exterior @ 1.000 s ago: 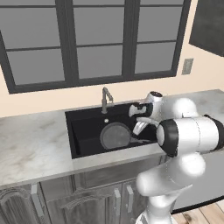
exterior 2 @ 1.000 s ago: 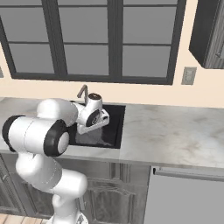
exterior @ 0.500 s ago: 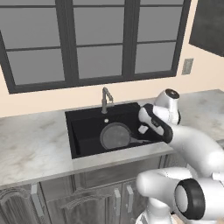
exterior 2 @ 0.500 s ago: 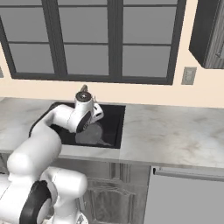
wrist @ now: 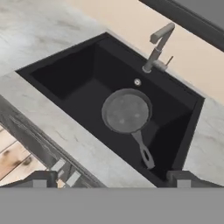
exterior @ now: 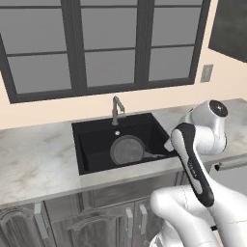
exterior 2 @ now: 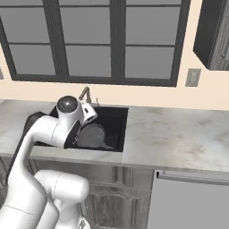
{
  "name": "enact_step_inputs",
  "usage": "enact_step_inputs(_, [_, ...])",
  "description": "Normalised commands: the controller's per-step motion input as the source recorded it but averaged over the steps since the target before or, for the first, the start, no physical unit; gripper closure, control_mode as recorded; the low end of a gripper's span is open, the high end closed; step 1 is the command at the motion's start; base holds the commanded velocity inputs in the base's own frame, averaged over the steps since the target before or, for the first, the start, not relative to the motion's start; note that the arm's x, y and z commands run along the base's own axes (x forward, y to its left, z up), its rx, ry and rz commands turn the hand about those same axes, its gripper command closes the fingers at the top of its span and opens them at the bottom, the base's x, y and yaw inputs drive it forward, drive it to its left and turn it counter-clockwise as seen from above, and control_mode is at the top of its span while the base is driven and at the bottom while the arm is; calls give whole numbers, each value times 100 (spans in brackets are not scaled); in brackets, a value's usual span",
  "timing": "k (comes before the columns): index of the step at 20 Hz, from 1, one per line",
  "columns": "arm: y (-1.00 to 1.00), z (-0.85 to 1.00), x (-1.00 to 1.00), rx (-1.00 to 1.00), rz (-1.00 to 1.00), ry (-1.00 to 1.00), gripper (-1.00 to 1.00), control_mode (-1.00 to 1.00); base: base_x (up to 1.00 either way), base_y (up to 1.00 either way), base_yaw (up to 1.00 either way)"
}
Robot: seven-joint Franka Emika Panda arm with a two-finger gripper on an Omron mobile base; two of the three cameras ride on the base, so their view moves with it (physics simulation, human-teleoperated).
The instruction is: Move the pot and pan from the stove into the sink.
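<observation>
Pan [wrist: 127, 112] lying flat inside the sink [wrist: 70, 72], just beside the drain [wrist: 137, 82], handle away from the faucet [wrist: 158, 46], tool [wrist: 111, 178] wide open, empty, above the sink's tabletop [wrist: 52, 127] edge

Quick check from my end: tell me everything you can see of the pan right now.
The shallow round dark grey skillet lies flat and upright on the floor of the black rectangular sink basin, roughly centred. Its inside looks speckled grey, with a darker rim. One short straight dark handle juts from it toward the basin's front right corner. The round metal drain sits just beyond its far edge, below the slim grey faucet. Nothing rests in it, and nothing grips it.
</observation>
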Motion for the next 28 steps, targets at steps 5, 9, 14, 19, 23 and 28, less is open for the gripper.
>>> enact_step_inputs(5, [0,37,-100,0,0,-23,-100,-100,0,0,0])
enact_step_inputs(9, [0,6,-49,0,0,-18,-100,-100,0,0,0])
enact_step_inputs(14, [0,0,0,0,0,0,-100,-100,0,0,0])
enact_step_inputs(19, [-2,-1,-13,0,0,0,-100,100,-14,-4,0])
enact_step_inputs(23, [0,0,0,0,0,0,-100,100,-94,-32,0])
enact_step_inputs(28, [0,0,0,0,0,0,-100,100,-100,-35,-1])
